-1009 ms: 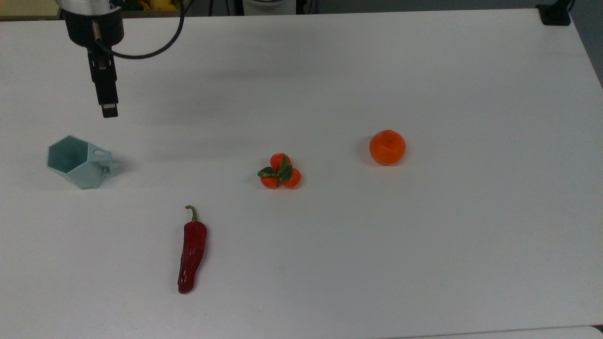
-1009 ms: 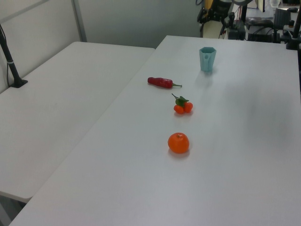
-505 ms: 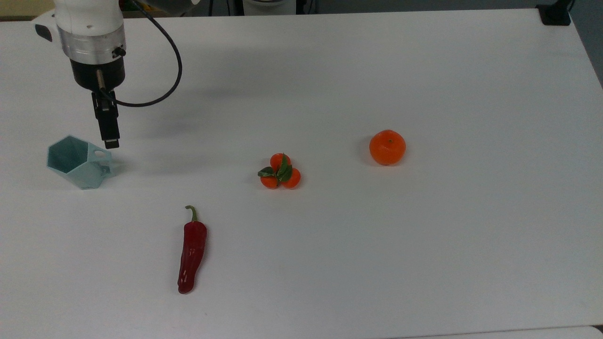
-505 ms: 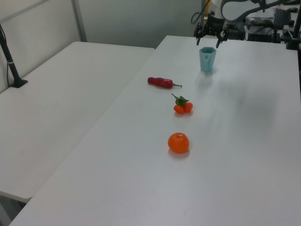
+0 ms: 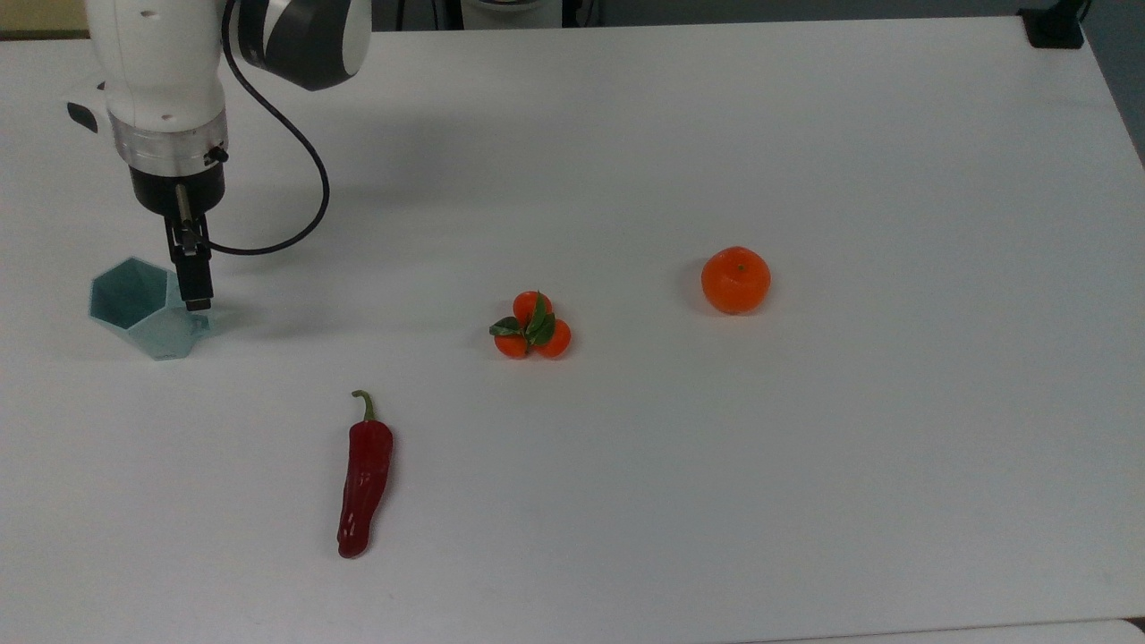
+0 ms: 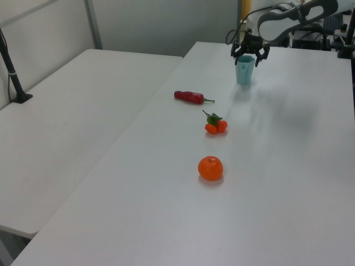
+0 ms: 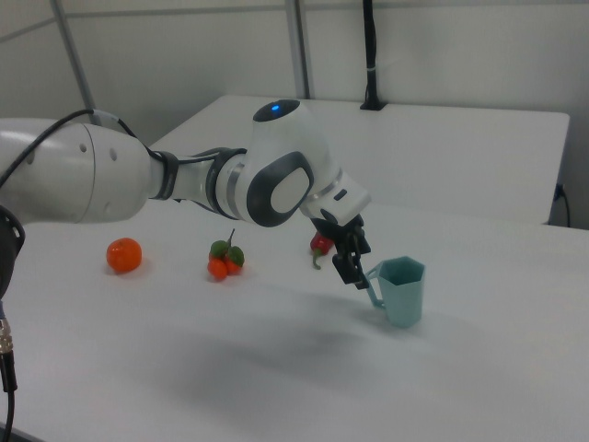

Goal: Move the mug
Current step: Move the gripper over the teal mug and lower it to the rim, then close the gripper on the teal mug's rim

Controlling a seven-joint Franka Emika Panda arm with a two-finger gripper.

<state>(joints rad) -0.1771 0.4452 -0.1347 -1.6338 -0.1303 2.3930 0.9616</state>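
Arm reaches down over the counter [image 5: 626,134], wrist tilted, gripper [image 6: 249,57] low over the mug [image 5: 143,313]. In the left view the fingers [image 6: 260,57] are spread wide, straddling the mug's rim, gripping nothing. Mug stands upright at the top view's 9 o'clock edge, well apart from the red pepper [image 5: 362,478], tangerine cluster [image 5: 532,326] and orange [image 5: 735,280].

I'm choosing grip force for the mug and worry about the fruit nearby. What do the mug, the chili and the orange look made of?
The mug: probably matte plastic or glazed ceramic; flat pale teal facets, crisp edges, little shine. The chili: glossy dark red skin with highlights, possibly a plastic replica. The orange: smooth, evenly coloured, faint sheen; real or imitation, cannot tell.
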